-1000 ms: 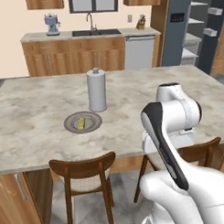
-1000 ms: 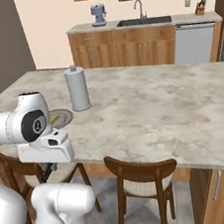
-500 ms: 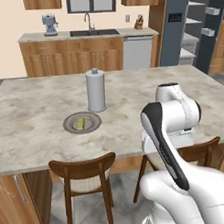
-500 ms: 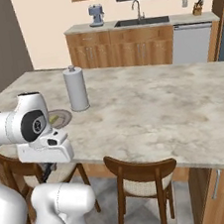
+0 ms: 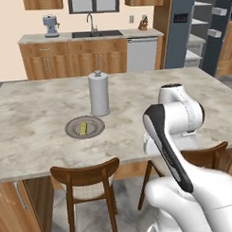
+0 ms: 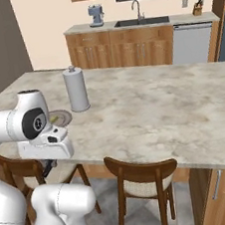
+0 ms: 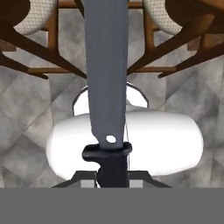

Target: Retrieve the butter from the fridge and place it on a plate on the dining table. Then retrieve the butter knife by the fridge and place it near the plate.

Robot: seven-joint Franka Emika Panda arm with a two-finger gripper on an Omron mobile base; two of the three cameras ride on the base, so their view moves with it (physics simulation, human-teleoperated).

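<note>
In the hand view my gripper [image 7: 113,181] is shut on the butter knife [image 7: 107,78]. Its black handle sits between the jaws and its grey blade points away over the floor. The hand hangs folded low at the near edge of the dining table [image 5: 32,116], seen also as the dining table [image 6: 159,108] from the right. The butter [image 5: 83,128] lies on the plate [image 5: 92,121], which stands beside a paper-towel roll. My arm partly covers the plate [image 6: 61,117] in the right base view. The fridge [image 5: 181,40] stands at the back right.
A paper-towel roll [image 5: 98,94] stands upright just behind the plate. Wooden chairs [image 5: 87,178] [image 6: 143,175] are tucked under the table's near edge, around my arm. A wall counter with a sink [image 5: 91,36] and a knife block [image 5: 143,24] runs along the back.
The whole picture has shifted a little, so the base has moved slightly. The arm keeps its folded pose with the knife still in the gripper.
</note>
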